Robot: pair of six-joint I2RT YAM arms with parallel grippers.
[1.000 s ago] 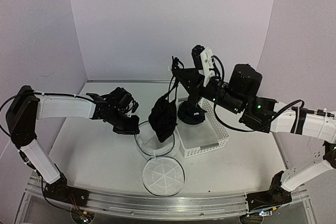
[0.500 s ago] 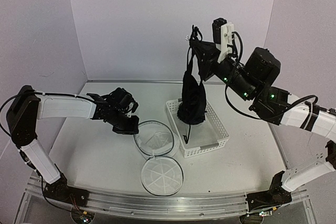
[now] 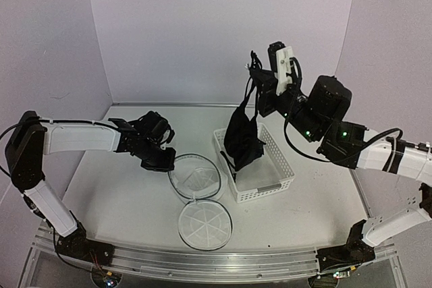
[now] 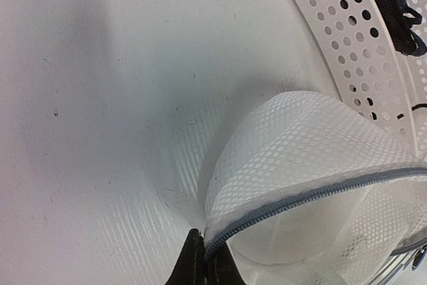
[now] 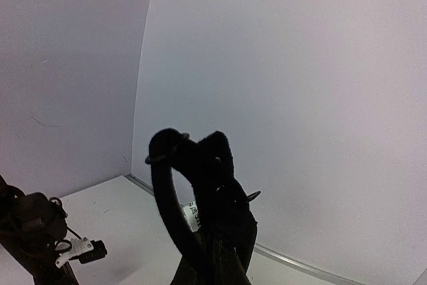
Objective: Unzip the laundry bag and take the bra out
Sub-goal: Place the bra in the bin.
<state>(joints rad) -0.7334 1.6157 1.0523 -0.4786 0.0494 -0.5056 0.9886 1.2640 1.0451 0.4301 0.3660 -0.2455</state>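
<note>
- Top view: the bag [image 3: 196, 179] lies on the table [image 3: 115, 193], between the left gripper [image 3: 159, 161] and the basket [image 3: 270, 187]. It stands unzipped, and its round end flap [image 3: 204, 224] lies flat on the near side.
- Top view: the bag's open ring shows only pale mesh, with nothing dark inside.
- Top view: the bra [image 3: 243, 141] hangs clear of the bag from the raised right gripper [image 3: 254, 75], over the basket. Whether its lowest fold touches the basket cannot be told.
- Left wrist view: the left gripper's jaws are pinched tight on the bag's rim, right at the grey zip [image 4: 300, 195]. The mesh [image 4: 300, 138] bulges up from that pinch. The basket's perforated wall [image 4: 347, 51] is just beside the bag.
- Right wrist view: the right gripper [image 5: 217, 261] is clamped narrow on the bra's straps [image 5: 200, 178], which loop up above the fingers. No bag is in this view.
- Judgement: unzipping is done and the bra is out of the bag.
- Judgement: what is left, if anything, is to set the bra down and release both grips. The basket below looks the likely place.
</note>
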